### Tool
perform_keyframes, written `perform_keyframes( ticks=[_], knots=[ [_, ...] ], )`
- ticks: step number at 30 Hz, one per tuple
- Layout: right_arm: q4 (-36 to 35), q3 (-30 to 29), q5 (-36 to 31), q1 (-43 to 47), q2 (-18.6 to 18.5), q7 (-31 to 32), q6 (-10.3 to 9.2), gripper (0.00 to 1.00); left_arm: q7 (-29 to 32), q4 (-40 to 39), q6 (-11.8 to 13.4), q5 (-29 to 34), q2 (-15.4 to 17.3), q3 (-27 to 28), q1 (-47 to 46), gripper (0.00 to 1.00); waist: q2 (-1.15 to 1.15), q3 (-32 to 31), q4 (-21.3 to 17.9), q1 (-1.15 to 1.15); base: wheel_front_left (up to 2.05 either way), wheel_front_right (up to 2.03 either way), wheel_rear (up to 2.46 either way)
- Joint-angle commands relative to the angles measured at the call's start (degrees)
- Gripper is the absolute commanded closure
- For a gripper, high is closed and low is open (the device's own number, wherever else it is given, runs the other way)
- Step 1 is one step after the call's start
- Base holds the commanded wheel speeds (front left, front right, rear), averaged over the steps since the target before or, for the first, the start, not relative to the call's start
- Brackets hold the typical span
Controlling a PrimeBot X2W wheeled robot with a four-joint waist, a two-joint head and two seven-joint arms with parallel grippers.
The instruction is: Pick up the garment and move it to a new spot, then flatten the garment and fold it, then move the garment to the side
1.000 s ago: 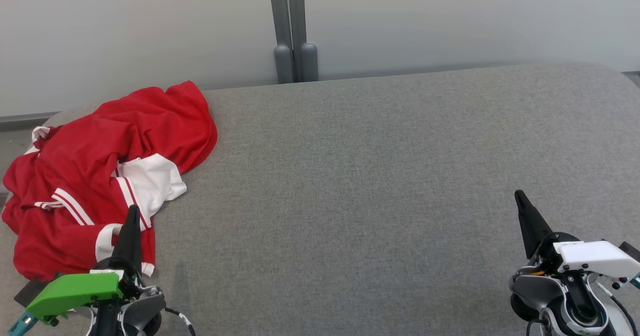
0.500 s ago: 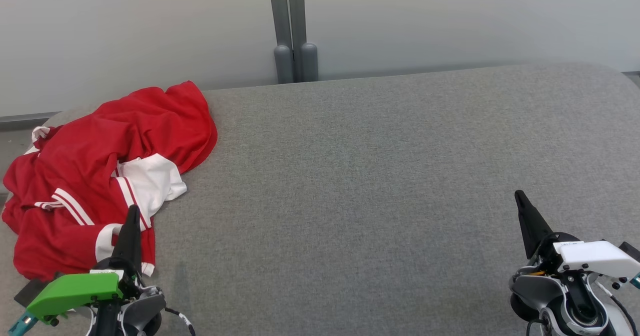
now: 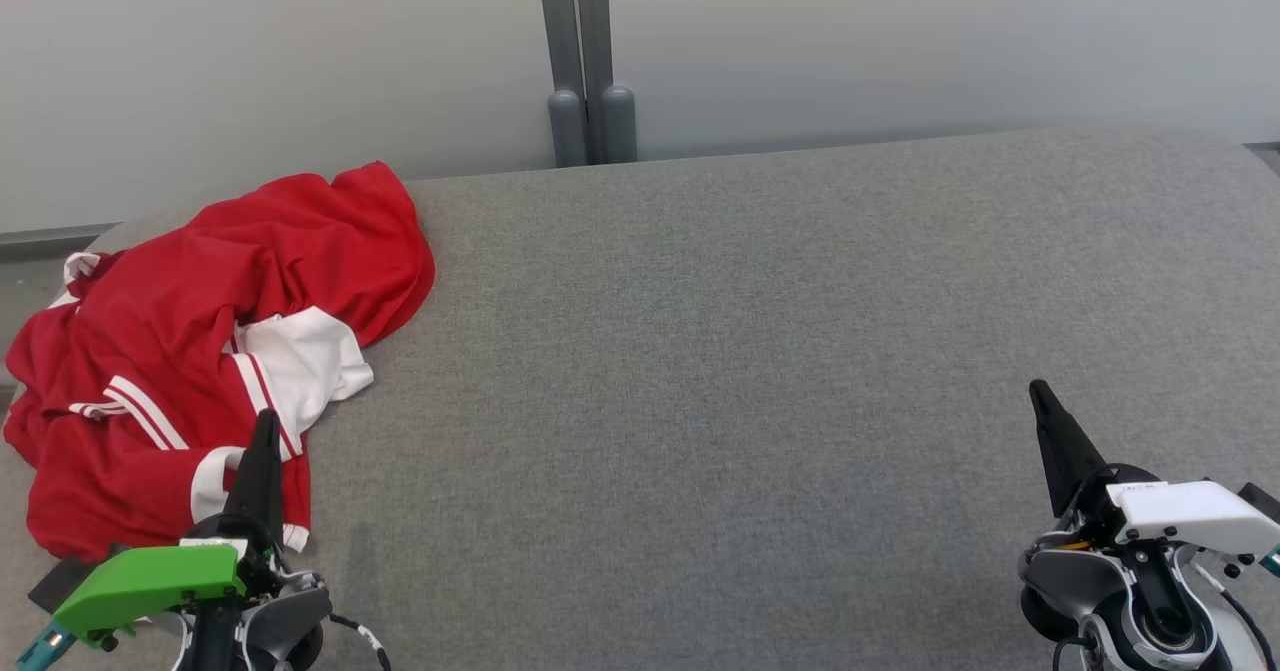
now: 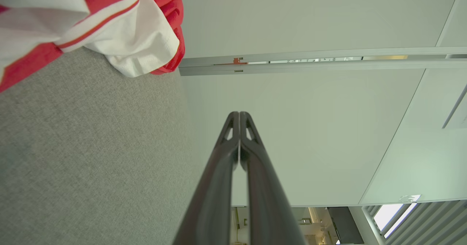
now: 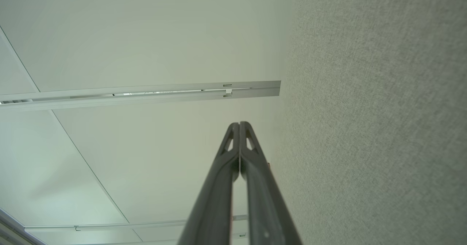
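Observation:
The garment [image 3: 200, 341] is a red top with white panels and stripes, lying crumpled at the far left of the grey padded table [image 3: 750, 351]. A white and red fold of the garment [image 4: 109, 29] fills the upper left of the left wrist view. My left gripper [image 3: 266, 419] is shut and empty at the lower left, its tips over the garment's near edge; whether it touches the cloth I cannot tell. In its own wrist view the left gripper [image 4: 239, 113] has its fingers pressed together. My right gripper [image 3: 1037, 388] is shut and empty at the lower right over bare table, and the right gripper [image 5: 239, 123] looks likewise closed.
A pale wall [image 3: 900, 41] runs behind the table, with a grey post [image 3: 585, 61] at its middle. The table's rounded left end lies under the garment. Grey fabric stretches bare from the garment across to the right gripper.

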Motion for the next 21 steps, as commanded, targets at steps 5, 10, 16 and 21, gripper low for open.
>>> perform_keyframes(
  ticks=[5, 10, 16, 21],
  knots=[
    [0.1, 0.1, 0.4, -0.3, -0.3, 0.1, 0.05, 1.0, 0.2, 0.0, -0.3, 0.0, 0.4, 0.2, -0.8, 1.0, 0.0, 0.0, 0.0, 0.0, 0.0, 0.0, 0.0],
    [0.1, 0.1, 0.4, -0.3, -0.3, 0.1, 0.05, 1.0, 0.2, 0.0, -0.3, 0.0, 0.4, 0.2, -0.8, 1.0, 0.0, 0.0, 0.0, 0.0, 0.0, 0.0, 0.0],
    [0.1, 0.1, 0.4, -0.3, -0.3, 0.1, 0.05, 1.0, 0.2, 0.0, -0.3, 0.0, 0.4, 0.2, -0.8, 1.0, 0.0, 0.0, 0.0, 0.0, 0.0, 0.0, 0.0],
    [0.1, 0.1, 0.4, -0.3, -0.3, 0.1, 0.05, 1.0, 0.2, 0.0, -0.3, 0.0, 0.4, 0.2, -0.8, 1.0, 0.0, 0.0, 0.0, 0.0, 0.0, 0.0, 0.0]
  ],
)
